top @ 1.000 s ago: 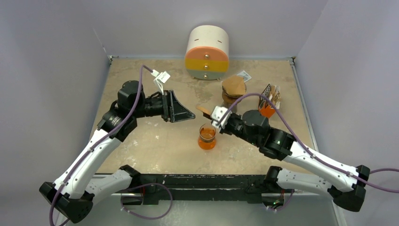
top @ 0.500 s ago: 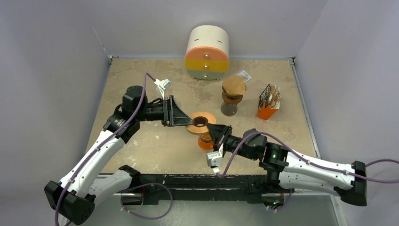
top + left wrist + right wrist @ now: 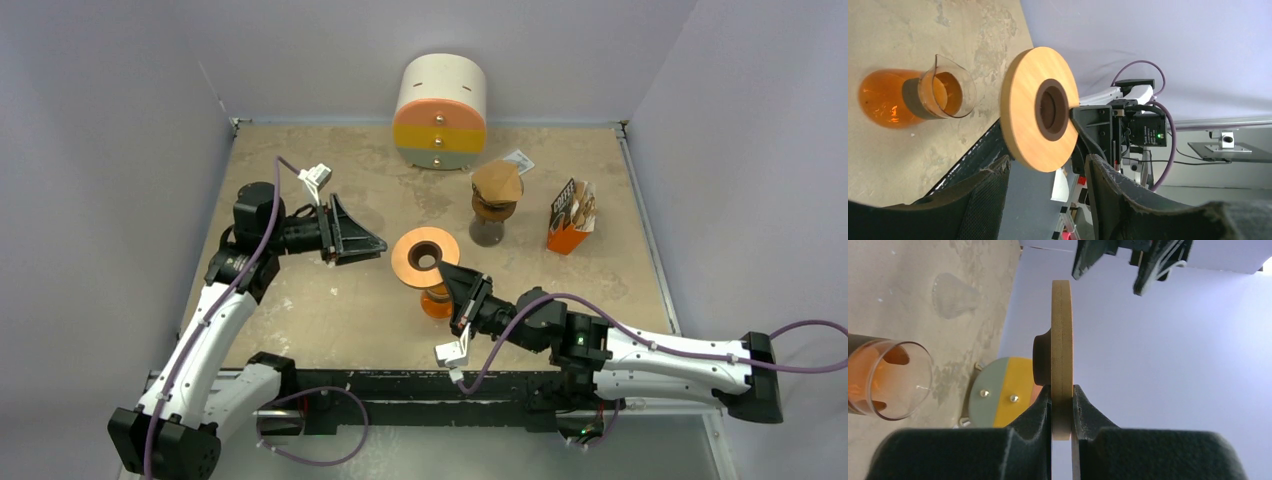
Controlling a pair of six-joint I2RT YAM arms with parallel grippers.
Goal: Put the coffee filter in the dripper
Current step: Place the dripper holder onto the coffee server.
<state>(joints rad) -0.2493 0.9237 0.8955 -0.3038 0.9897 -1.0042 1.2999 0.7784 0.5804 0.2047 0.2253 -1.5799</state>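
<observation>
— Two grippers to log. Right one first?

— Item 1, right gripper (image 3: 1062,401): fingers (image 3: 1040,412) pressed flat against both faces of the dripper (image 3: 1061,330), gripping it by its edge. The dripper is a round wooden disc with a dark brown centre. It is held in the air, and the right wrist view shows it edge-on.

— Left?

— Item 2, left gripper (image 3: 372,243): jaws part open with nothing between them. It is level with the disc, points at it from the left, and does not touch it. Its wrist camera sees the disc's face and dark centre, with the right gripper behind.

— Below the disc?

— Item 3, glass carafe (image 3: 438,304): orange-tinted, upright on the table (image 3: 300,300). From above the disc overlaps its top. The left wrist view shows a gap between the disc and the spout.

— The filter?

— Item 4, coffee filter (image 3: 497,182): brown paper, sitting on top of a glass stand (image 3: 487,234) toward the far right of the table, well apart from the dripper.

— Remaining stock?

— Item 5, orange carton (image 3: 570,220): just right of the stand, with brown contents sticking out that are too small to make out. Item 6, round drawer unit (image 3: 440,110): banded cream, pink, yellow and grey-green, against the back wall.
</observation>
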